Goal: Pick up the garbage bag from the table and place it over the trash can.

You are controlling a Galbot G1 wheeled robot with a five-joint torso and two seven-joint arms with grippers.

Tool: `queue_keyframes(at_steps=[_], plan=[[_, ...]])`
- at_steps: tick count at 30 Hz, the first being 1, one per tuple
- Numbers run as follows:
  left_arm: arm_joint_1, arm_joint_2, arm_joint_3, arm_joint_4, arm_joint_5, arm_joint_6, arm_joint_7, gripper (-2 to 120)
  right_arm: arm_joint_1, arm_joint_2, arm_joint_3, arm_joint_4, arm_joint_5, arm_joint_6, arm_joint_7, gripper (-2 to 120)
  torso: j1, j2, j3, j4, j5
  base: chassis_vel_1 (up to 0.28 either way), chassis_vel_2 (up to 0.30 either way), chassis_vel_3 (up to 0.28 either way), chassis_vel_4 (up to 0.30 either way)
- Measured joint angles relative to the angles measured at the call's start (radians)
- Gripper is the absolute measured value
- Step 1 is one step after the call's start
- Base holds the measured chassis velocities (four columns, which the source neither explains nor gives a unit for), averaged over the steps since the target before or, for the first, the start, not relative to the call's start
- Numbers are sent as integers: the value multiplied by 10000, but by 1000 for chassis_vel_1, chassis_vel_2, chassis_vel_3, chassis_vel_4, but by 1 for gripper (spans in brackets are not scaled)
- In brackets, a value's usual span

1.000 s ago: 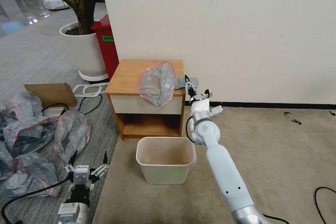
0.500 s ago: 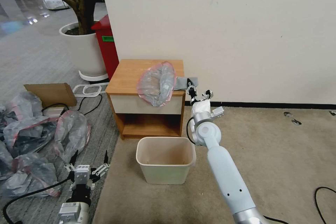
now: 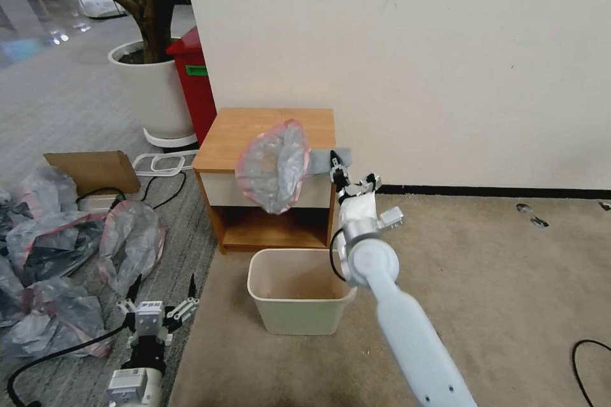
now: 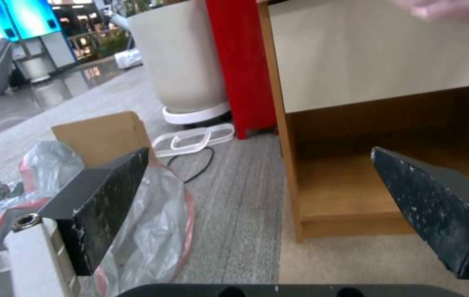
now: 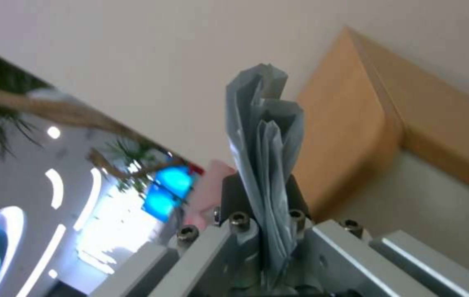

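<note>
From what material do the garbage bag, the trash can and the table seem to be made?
The garbage bag, pinched in the right gripper, looks like thin translucent grey plastic film: it crinkles, folds, and has a pink-red rim. The trash can seems moulded cream plastic, smooth with a rolled rim. The table looks like wood or wood-look board, orange-brown, with a matt white drawer front.

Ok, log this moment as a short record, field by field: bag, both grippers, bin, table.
garbage bag: held by its folded grey end, pink-rimmed mouth hanging open in front of the table's drawer front, above the bin
right gripper: shut on the bag's folded end, at the table's front right corner
left gripper: open, low at the robot's left over the grey floor, holding nothing
trash can: upright on the carpet in front of the table, no bag over it yet
table: against the wall
</note>
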Motion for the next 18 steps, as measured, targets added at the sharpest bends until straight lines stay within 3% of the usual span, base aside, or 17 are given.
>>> queue_keyframes(at_steps=[9, 18], plan=[[-108, 55, 51, 104, -90, 20, -5, 100, -1640, -575, -1819, 1784, -1523, -669, 3007, 0, 0, 0, 0, 2, -1, 0, 0, 0, 0], [-105, 68, 10, 179, -267, -4, -5, 100, -2804, -905, -2812, 1540, -3073, -954, 4460, 0, 0, 0, 0, 0, 0, 0, 0, 0, 0]])
